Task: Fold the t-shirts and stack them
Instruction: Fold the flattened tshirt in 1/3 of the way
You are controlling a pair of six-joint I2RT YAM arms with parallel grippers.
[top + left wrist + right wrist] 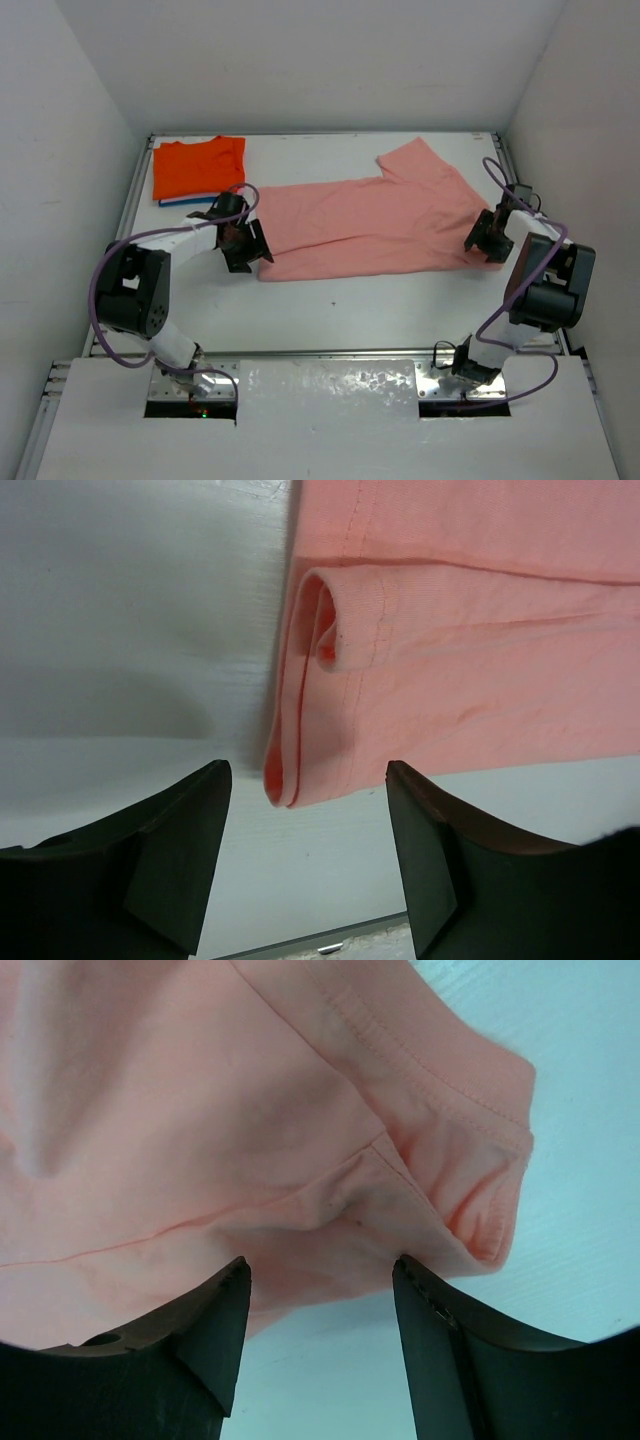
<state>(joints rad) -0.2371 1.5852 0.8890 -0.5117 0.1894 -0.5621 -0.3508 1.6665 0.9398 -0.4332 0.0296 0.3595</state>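
Note:
A pale salmon-pink t-shirt (375,225) lies folded lengthwise across the middle of the table, one sleeve pointing to the back. My left gripper (243,243) is open at the shirt's left end; the folded hem corner (300,760) sits just beyond the tips. My right gripper (485,238) is open at the shirt's right end, the bunched sleeve edge (480,1175) just ahead of the fingers. A folded bright orange t-shirt (197,166) lies at the back left, on a thin blue t-shirt (185,201) that shows only as an edge.
White walls close the table on three sides. A metal rail (330,353) runs along the table's near edge. Both arm bases (190,380) stand at the near edge.

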